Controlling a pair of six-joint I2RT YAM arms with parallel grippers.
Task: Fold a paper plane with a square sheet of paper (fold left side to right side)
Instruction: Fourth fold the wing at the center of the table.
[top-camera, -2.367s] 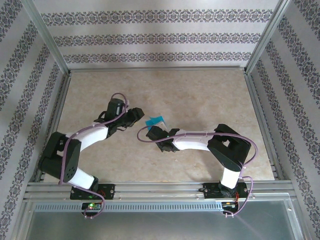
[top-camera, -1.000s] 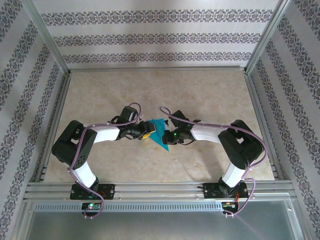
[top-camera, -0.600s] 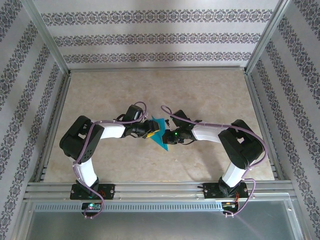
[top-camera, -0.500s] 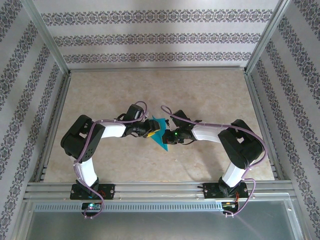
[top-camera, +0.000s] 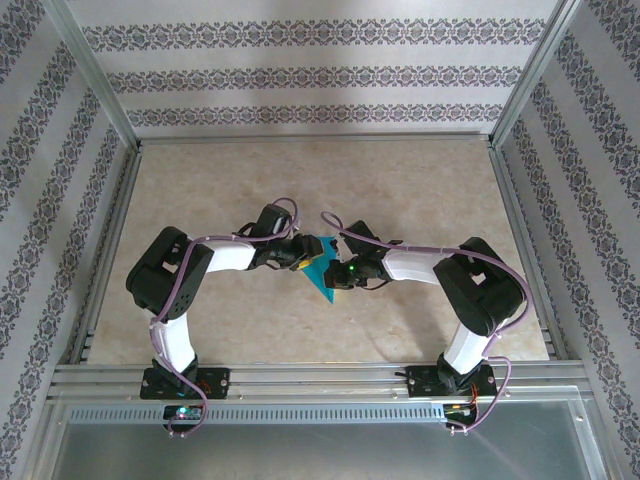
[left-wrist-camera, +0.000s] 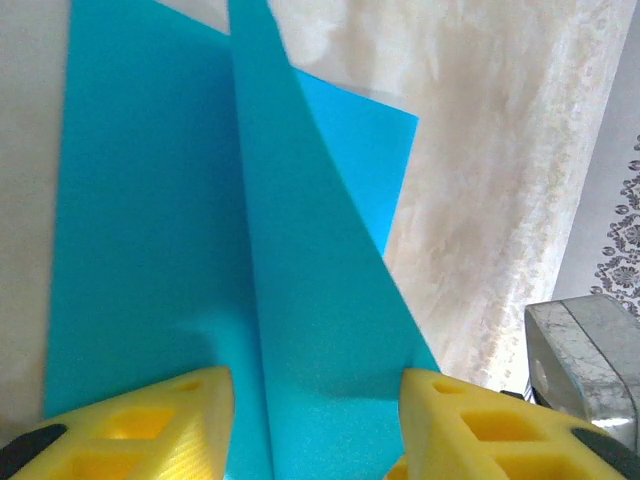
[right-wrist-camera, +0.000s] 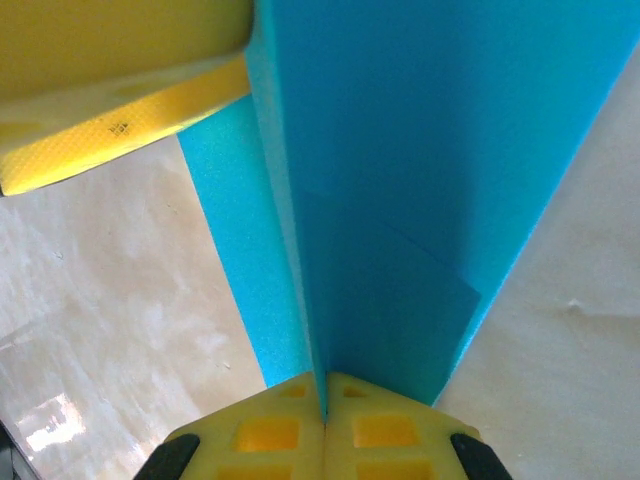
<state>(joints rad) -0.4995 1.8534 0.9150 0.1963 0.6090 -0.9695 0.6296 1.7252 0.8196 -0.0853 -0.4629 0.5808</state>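
The teal-blue sheet of paper (top-camera: 322, 276), folded into a narrow pointed dart like a paper plane, lies mid-table between both arms, its tip toward the near edge. My right gripper (top-camera: 337, 276) is shut on an upright folded flap of the paper (right-wrist-camera: 400, 150), pinched between its yellow fingertips (right-wrist-camera: 290, 410). From the left, my left gripper (top-camera: 301, 256) stands open over the paper's other side. Its two yellow fingers (left-wrist-camera: 150, 425) straddle a crease in the paper (left-wrist-camera: 150, 220) without closing on it. The left gripper's finger (right-wrist-camera: 120, 90) appears at the top of the right wrist view.
The beige marble-patterned tabletop (top-camera: 400, 190) stretches around the paper. An aluminium frame (top-camera: 310, 375) borders the table, with patterned walls beyond. Both arms bend inward and meet at the middle.
The left gripper has slid a little to the right, further onto the paper's left side. The right gripper has stayed put, still pinching the paper.
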